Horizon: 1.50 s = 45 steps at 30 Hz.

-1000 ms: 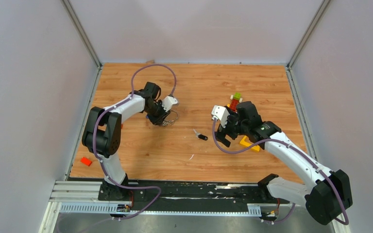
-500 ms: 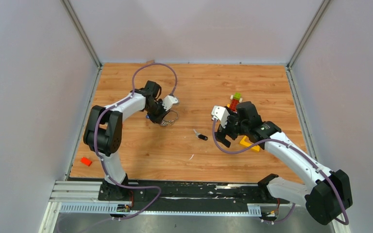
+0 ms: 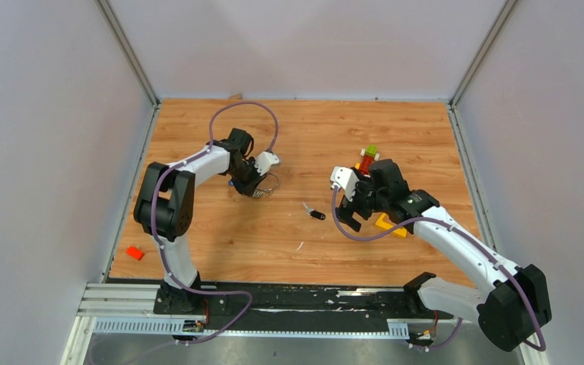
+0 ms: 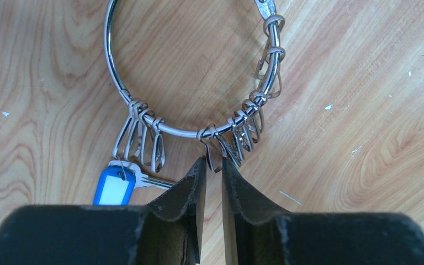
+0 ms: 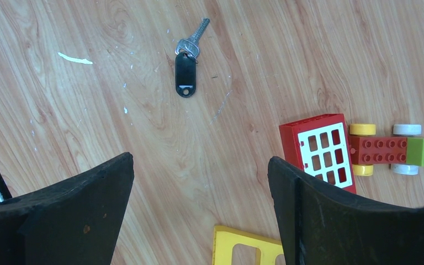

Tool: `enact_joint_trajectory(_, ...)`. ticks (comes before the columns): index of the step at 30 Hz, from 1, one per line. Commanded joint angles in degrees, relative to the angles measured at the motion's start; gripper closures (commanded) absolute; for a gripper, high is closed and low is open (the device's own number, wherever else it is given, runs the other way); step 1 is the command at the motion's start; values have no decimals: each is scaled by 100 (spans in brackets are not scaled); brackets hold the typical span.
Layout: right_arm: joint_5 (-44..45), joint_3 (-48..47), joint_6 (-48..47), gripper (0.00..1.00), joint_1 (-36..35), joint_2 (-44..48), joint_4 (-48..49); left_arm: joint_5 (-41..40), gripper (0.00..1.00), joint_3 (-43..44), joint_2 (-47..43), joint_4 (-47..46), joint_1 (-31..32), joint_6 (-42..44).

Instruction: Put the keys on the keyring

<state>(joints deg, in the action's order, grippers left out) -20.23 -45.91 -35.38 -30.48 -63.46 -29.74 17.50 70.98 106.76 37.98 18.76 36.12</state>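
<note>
The keyring [image 4: 171, 130], a thin silver wire ring with several wire clips, a blue tag [image 4: 113, 189] and a small silver key, lies on the wood floor. My left gripper [image 4: 213, 161] is closing on one hanging clip of the keyring at its fingertips. In the top view the left gripper [image 3: 252, 182] sits at the keyring [image 3: 268, 187], left of centre. The key [image 5: 185, 74] with a black head lies loose on the floor, ahead of my right gripper [image 5: 200, 160], which stands wide open and empty. The key [image 3: 315, 214] sits just left of the right gripper [image 3: 350, 217].
A red window block [image 5: 320, 152], a toy axle with yellow and white wheels and a green brick [image 5: 397, 150], and a yellow frame [image 5: 248, 248] lie close to the right gripper. A small red brick [image 3: 134, 252] rests near the floor's left edge. Grey walls enclose the floor.
The left jaws have narrowed onto a clip of the keyring, and the left arm's elbow has shifted slightly. The right arm and the key have not moved.
</note>
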Motion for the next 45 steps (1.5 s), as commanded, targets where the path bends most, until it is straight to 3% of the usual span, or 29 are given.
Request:
enact_joint_trajectory(1,-72,-146,-92,9,-47,-2,73,150,77,196,72,-70,13,-14)
enact_joint_trajectory(7,-69,-146,-95,9,-47,-8,75,215,82,226,157,-82,22,-47)
enact_joint_trajectory(17,-77,-146,-92,9,-39,-6,73,483,100,318,101,47,22,-62)
enact_joint_trajectory(35,-272,-639,75,9,-203,10,282,208,100,539,-867,885,252,224)
enact_joint_trajectory(45,-1388,-922,440,13,-198,-99,1204,1386,100,913,-1505,1382,664,164)
